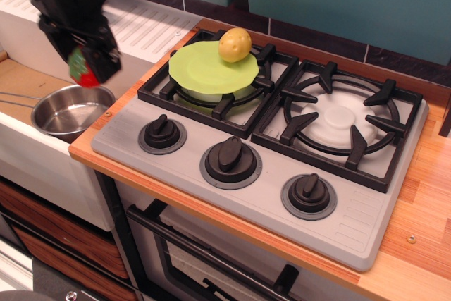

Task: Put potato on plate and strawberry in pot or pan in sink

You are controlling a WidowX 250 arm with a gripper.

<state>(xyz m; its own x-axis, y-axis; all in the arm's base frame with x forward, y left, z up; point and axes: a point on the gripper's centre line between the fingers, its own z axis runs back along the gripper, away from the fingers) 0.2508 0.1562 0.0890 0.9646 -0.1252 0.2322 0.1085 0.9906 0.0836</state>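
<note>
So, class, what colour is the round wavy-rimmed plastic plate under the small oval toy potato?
Light lime green: the round plastic plate under the yellow-tan potato, seen in the only camera view.
</note>
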